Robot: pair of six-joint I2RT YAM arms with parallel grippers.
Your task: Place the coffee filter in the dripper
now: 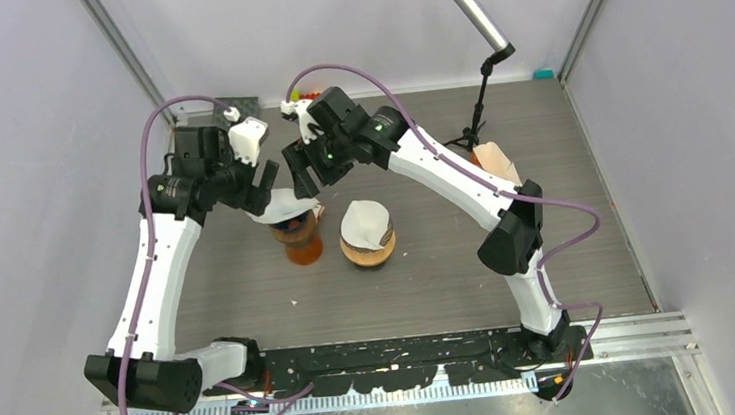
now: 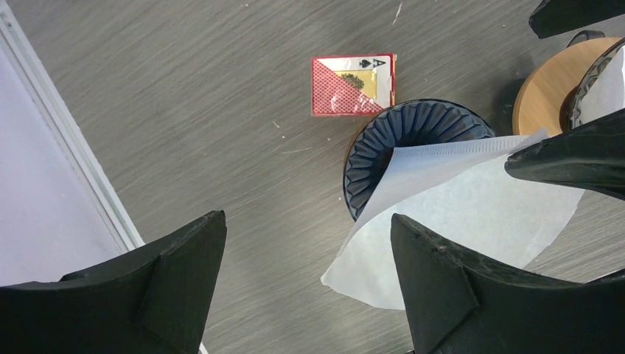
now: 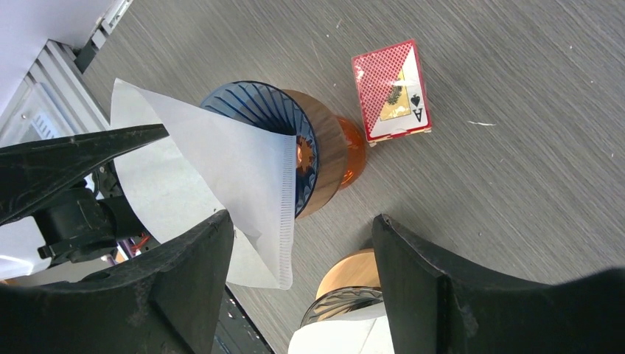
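Observation:
A white paper coffee filter (image 1: 283, 208) lies folded and tilted across the rim of the blue ribbed dripper (image 1: 295, 230), which sits on an orange glass carafe. In the left wrist view the filter (image 2: 457, 214) covers the dripper's (image 2: 413, 136) right side. In the right wrist view the filter (image 3: 214, 162) hangs off the dripper's (image 3: 265, 110) near rim. My left gripper (image 1: 266, 181) (image 2: 308, 220) is open, its right finger beside the filter. My right gripper (image 1: 303, 180) (image 3: 302, 220) is open, its left finger against the filter. I cannot tell whether the filter is pinched between those two fingers.
A second dripper on a wooden base (image 1: 367, 236) holds its own filter, just right of the first. A red playing-card box (image 2: 352, 85) lies on the table beside the dripper. A microphone on a stand (image 1: 472, 8) and a stack of filters (image 1: 496, 162) stand at the back right.

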